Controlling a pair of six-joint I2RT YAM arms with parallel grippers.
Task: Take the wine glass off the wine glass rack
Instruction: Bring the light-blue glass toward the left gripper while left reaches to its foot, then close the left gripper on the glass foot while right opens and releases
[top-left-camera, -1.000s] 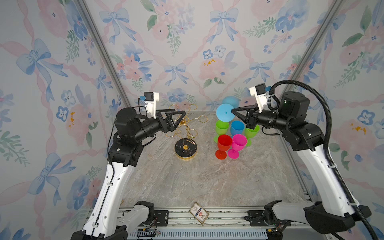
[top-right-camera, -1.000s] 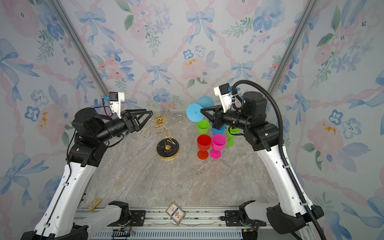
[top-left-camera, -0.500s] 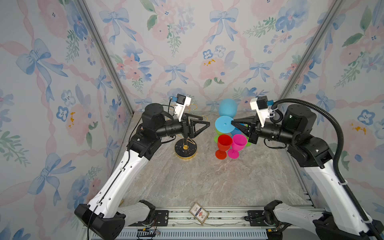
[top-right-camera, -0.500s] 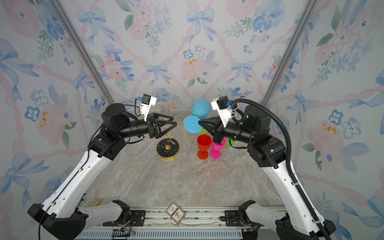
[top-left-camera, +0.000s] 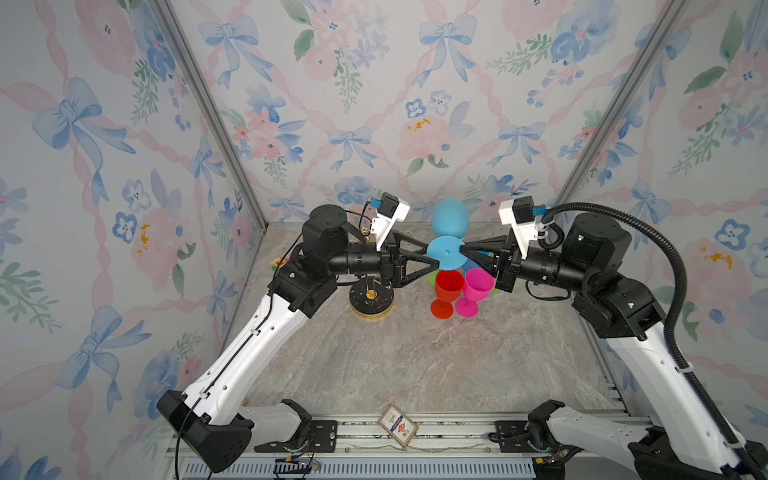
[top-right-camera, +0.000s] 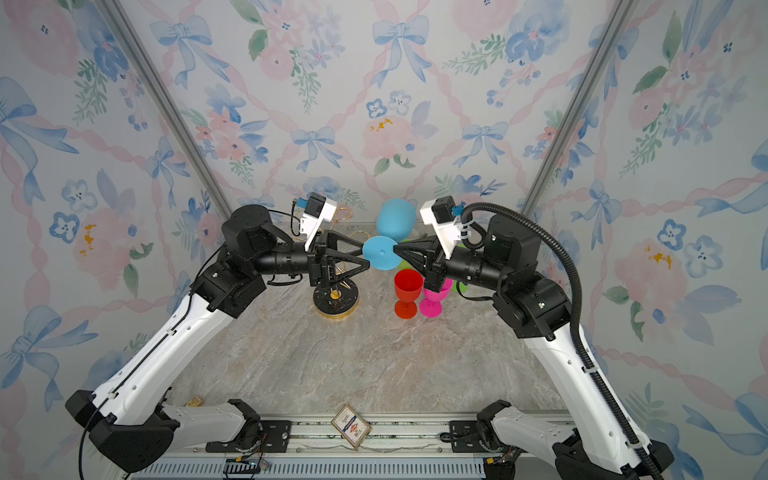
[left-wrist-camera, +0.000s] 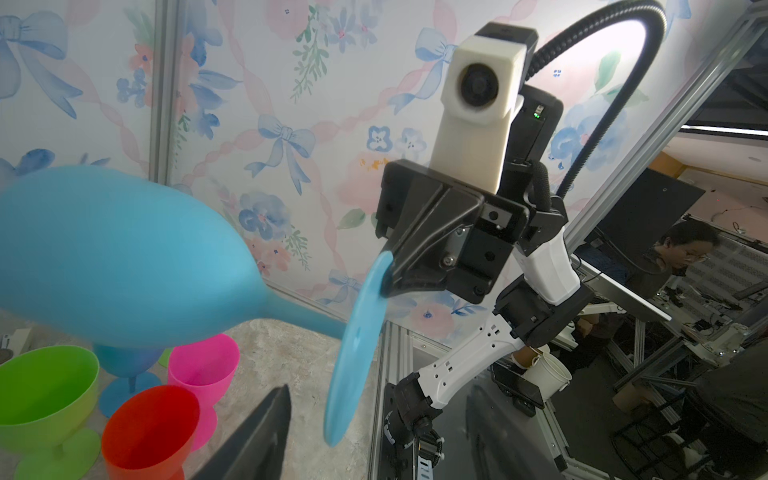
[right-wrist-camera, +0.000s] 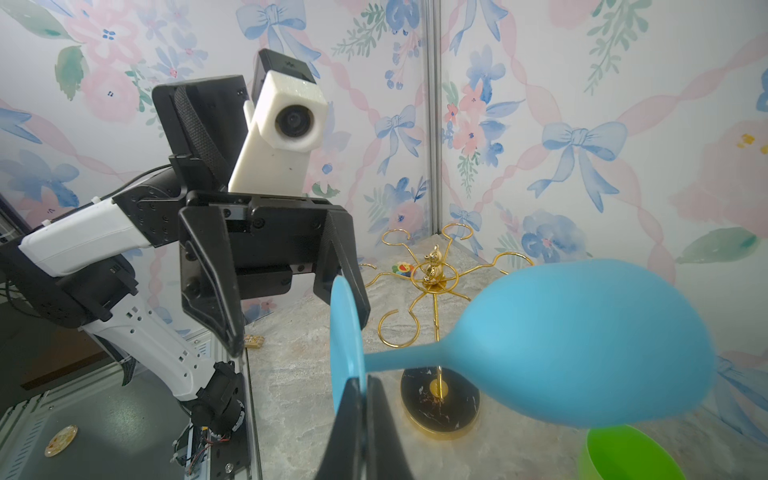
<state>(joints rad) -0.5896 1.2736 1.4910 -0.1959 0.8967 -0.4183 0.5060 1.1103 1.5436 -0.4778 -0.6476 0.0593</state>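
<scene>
Blue on the line: in both top views the right tool (top-left-camera: 462, 251) is clamped on the rim of the foot of the wine glass (top-left-camera: 449, 217), holding it clear of the tabletop (top-left-camera: 415, 365) with the stem roughly level and the bowl pointing away beyond the tips; the left tool (top-left-camera: 432, 254), jaws parted, meets it tip to tip at the opposite edge of the foot, both forearms stretched out near level, while the wine glass rack (top-left-camera: 371, 297) stands below and behind the left tool, only its black base plain to see. From the left wrist, the right tool (left-wrist-camera: 386, 270) bites just the thin edge of the foot, and the wine glass (left-wrist-camera: 124, 257) hangs its bowl out sideways above a green cup (left-wrist-camera: 45, 382), a red cup (left-wrist-camera: 149, 419) and a pink cup (left-wrist-camera: 203, 361). From the right wrist, the left tool (right-wrist-camera: 295, 328) gapes close by the foot, contact impossible to tell, and the wine glass rack (right-wrist-camera: 432, 274) beyond it carries nothing on its gold loops. The glass looks like matte plastic: probably light, stiff and forgiving, yet smooth, and a rim pinch leaves the bowl free to swing; the stem just behind the foot seems the surer hold
</scene>
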